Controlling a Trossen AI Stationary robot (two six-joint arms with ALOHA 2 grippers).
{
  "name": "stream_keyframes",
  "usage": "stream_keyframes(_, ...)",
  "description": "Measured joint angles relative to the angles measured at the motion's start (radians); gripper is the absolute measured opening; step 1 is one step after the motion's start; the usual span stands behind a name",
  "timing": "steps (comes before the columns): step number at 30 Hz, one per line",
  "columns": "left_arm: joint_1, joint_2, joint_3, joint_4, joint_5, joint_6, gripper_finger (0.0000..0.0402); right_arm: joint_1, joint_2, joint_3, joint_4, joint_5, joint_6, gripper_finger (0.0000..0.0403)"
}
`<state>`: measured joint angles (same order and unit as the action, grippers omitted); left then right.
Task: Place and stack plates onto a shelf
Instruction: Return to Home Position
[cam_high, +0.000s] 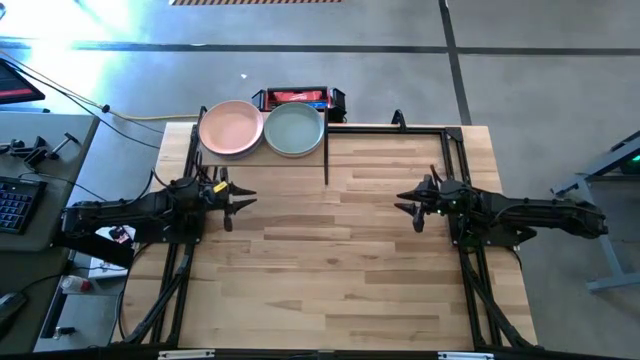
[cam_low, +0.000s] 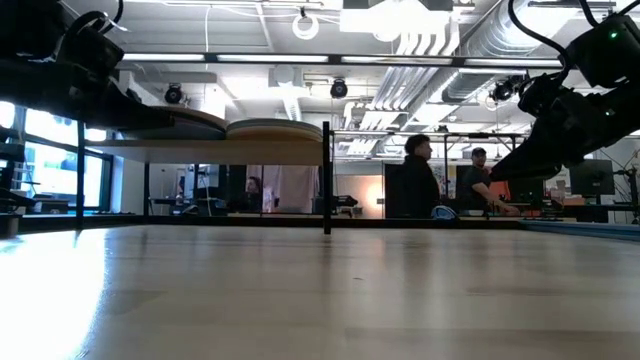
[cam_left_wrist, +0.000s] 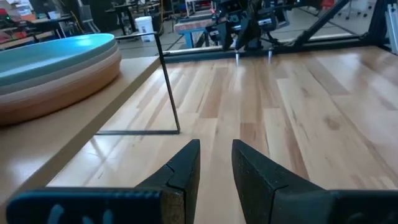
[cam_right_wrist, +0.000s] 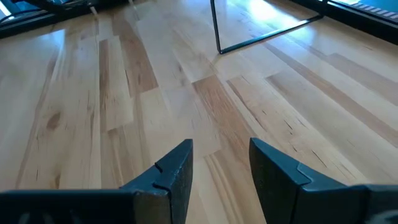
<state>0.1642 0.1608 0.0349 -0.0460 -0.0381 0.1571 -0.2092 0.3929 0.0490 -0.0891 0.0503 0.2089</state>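
I see 2 stacks of plates side by side on the shelf (cam_high: 263, 153), which stands at the table (cam_high: 340, 270) edge on the left arm's side. 1 stack is topped by a pinkish-orange plate (cam_high: 231, 128), the other by a sage green plate (cam_high: 294, 130). My left gripper (cam_high: 240, 200) hovers near the shelf, fingers slightly parted, empty. My right gripper (cam_high: 403, 203) faces it, well apart, fingers parted wider, holding nothing.

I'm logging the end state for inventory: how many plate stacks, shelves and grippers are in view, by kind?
Plate stacks: 2 (pink-topped stack, green-topped stack)
Shelf: 1
Grippers: 2 (left gripper, right gripper, both open and empty)
Total: 5
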Motion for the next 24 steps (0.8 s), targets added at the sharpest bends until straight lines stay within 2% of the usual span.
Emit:
stream_keyframes(14,-0.001,-0.004,0.000,0.000,-0.002,-0.075,0.0083,0.000,-0.008,0.000,-0.001,0.001,0.000,0.0140)
stream_keyframes(24,-0.031,-0.132,-0.019,0.054,0.000,-0.075,0.0083,0.032,-0.188,0.000,0.000,0.002,-0.001,0.0140)
